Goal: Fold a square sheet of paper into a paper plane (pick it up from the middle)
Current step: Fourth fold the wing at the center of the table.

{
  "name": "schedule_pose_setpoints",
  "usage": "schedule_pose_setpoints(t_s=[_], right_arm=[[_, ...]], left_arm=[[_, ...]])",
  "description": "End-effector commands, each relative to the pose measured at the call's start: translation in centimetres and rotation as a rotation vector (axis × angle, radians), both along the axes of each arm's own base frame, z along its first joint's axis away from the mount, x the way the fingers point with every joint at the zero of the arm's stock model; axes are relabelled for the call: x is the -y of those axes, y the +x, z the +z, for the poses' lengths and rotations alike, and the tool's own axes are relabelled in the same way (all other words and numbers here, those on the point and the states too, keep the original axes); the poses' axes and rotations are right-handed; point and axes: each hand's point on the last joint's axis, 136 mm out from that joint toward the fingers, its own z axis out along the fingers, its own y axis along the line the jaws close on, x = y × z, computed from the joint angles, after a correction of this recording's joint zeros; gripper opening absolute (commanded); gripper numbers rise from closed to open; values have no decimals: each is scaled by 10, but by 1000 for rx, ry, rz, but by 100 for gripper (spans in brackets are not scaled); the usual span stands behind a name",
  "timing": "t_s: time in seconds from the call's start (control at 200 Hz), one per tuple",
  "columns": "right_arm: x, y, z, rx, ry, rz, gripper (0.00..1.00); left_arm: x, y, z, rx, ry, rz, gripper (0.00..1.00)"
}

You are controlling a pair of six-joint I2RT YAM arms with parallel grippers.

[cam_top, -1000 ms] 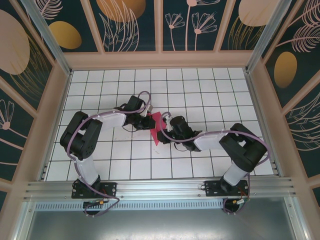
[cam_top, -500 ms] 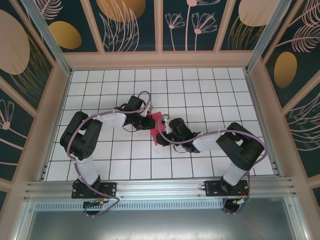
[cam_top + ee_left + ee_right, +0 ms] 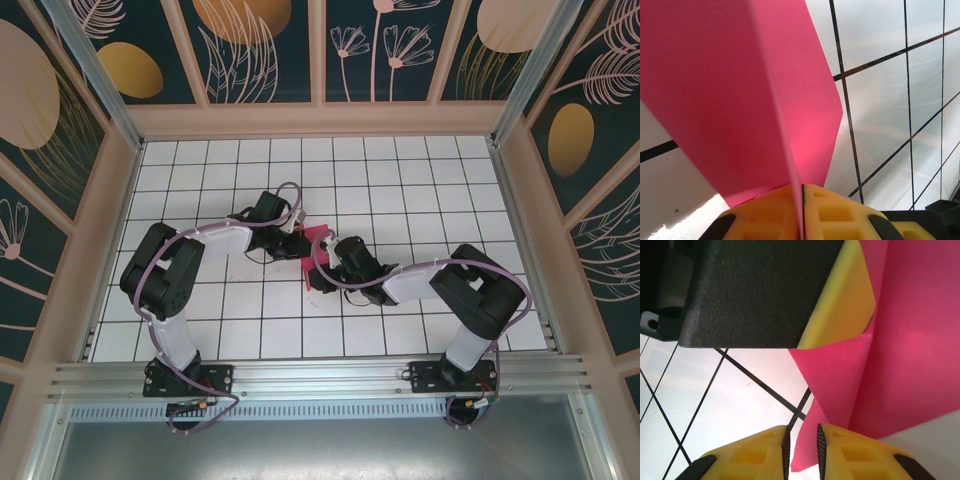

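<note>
Red-pink, the square sheet of paper (image 3: 318, 252) sits mid-frame in the top view over the white desk (image 3: 420, 190), between left claw (image 3: 300, 243) and right claw (image 3: 325, 268). In the left wrist view, the left claw pinches it tight at a crease. In the right wrist view, at bottom centre, the right claw stands narrowly parted astride its lower edge; I judge early folds made, no dart yet.

Bright, even light, soft shadows; white tiles (image 3: 880, 125) glare, and the close red paper (image 3: 730, 100) looks blurred.
</note>
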Motion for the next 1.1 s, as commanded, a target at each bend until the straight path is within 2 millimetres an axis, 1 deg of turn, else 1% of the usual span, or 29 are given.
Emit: schedule_pose_setpoints(t_s=[0.0,0.145,0.225,0.315,0.4,0.435,0.465,0.495,0.62,0.691,0.726,0.771,0.981,1.046,1.096], right_arm=[[-2,2,3,38,0,-1,26],[-4,7,2,52,-22,-21,27],[4,10,0,52,-41,-56,28],[11,9,3,41,-41,-79,29],[17,10,11,27,-10,-97,30],[16,9,15,12,10,-91,33],[15,9,18,2,22,-87,38],[13,6,20,-9,28,-73,40],[9,2,22,-48,27,-55,41],[13,5,18,-61,6,-72,41],[18,7,14,-60,-24,-89,41],[23,11,14,-41,-54,-114,41],[25,16,39,14,-22,-110,42],[31,20,39,37,-42,-132,42],[32,22,33,35,-55,-131,43]], left_arm=[[2,3,9,1,-34,7,11],[3,2,10,-4,-38,9,12],[3,1,11,-4,-41,8,11],[4,1,13,-6,-49,6,11],[3,0,14,-8,-49,8,11],[3,0,15,-9,-50,12,11],[3,1,15,-10,-50,19,11],[3,0,14,-16,-50,24,11],[4,1,15,-39,-69,52,11],[5,1,17,-45,-79,63,11],[5,1,17,-45,-81,66,11],[4,1,17,-45,-78,71,11],[4,2,14,-50,-64,66,11],[4,2,14,-48,-64,65,11],[4,2,15,-47,-65,63,11]])
